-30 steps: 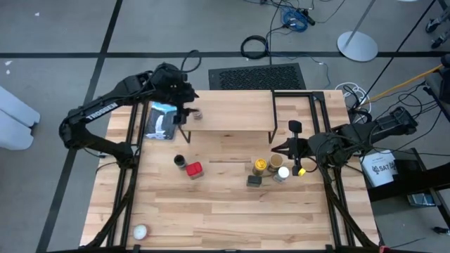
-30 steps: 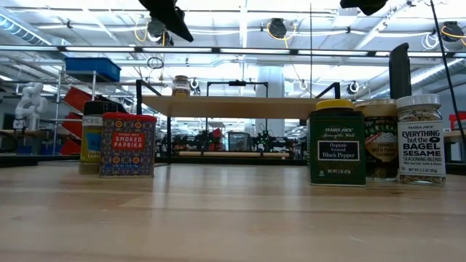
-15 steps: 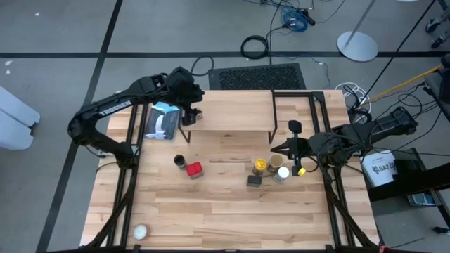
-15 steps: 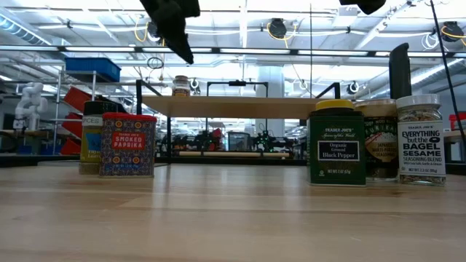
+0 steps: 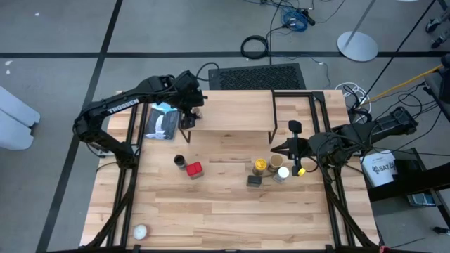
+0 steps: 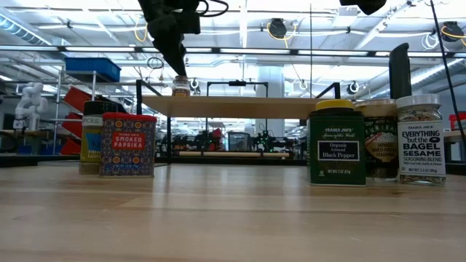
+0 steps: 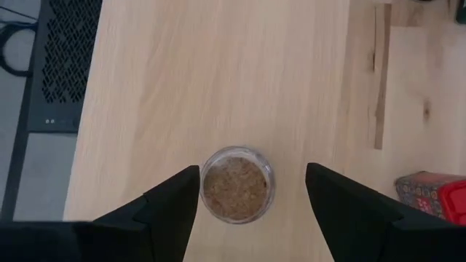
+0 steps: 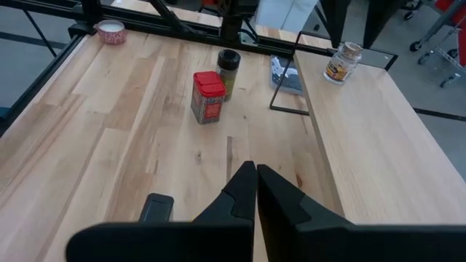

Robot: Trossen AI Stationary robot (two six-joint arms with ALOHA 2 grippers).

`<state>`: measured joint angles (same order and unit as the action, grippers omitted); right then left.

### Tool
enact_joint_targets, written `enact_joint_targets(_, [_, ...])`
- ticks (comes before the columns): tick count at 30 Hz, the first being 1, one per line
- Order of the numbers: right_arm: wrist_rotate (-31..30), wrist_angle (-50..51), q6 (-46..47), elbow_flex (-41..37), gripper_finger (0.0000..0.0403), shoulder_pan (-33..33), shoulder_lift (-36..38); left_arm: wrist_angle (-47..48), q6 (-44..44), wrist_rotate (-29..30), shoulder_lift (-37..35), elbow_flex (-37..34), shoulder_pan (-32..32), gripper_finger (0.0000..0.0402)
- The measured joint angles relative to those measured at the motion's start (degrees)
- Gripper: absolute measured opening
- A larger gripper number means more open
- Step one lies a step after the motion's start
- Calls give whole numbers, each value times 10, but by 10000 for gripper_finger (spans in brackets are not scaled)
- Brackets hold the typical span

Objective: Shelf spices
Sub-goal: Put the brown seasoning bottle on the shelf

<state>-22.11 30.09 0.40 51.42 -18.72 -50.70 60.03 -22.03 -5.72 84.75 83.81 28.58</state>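
One small clear glass jar with a tan lid [image 7: 237, 184] stands on the left end of the low shelf with the light wood plank top [image 5: 232, 116], so the shelving looks barely begun. The left hand [image 7: 251, 196] hangs over it, fingers spread on either side, not touching. More remain on the table [image 5: 225, 204], among them the red paprika tin [image 5: 194, 169], the dark-lidded jar [image 5: 179, 161], the black square tin [image 5: 254, 180], the yellow-lidded jar [image 5: 260, 165], and the white-lidded jar [image 5: 282, 173]. The right hand [image 8: 255, 175] waits closed beside them
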Motion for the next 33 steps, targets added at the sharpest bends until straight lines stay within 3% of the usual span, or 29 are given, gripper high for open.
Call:
enact_joint_targets(15, [0,0,0,0,0,0,0,-7,-28,28,26,-7,1,260])
enact_joint_targets(33, [0,1,0,0,0,0,0,29,-39,20,36,-7,-6,260])
